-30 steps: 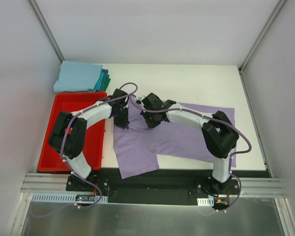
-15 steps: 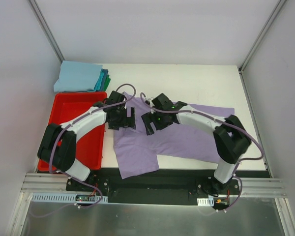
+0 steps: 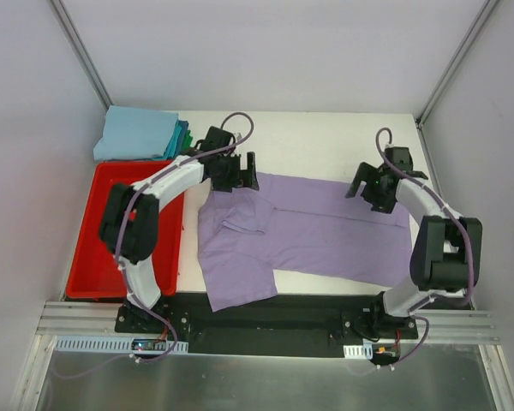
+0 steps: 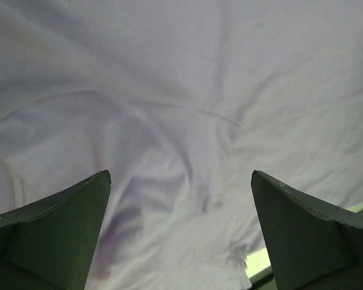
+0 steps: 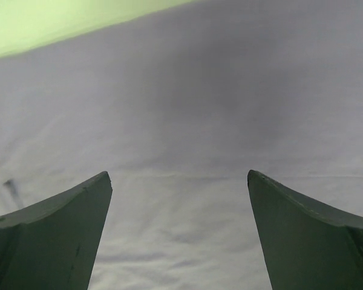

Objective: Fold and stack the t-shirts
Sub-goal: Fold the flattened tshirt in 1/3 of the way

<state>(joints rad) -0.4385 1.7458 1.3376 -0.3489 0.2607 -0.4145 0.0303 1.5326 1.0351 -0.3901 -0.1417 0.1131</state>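
I see red bin (image 3: 84, 261): at desk's left edge, open side up | desk (image 3: 325, 137): white top, grey walls round three sides | metal rail (image 3: 463, 325): runs along near edge

White-shelled left arm (image 3: 167, 181) and right arm (image 3: 428, 201) are showing black joint housings and looping purple cables (image 3: 236, 115); dark green wedge-shaped fingers (image 4: 54, 232) are tapering toward twelve o'clock.

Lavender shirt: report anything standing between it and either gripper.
Nothing visible does. The left gripper and right gripper both hang open over the lavender shirt, and each wrist view shows only bare cloth between the fingers.
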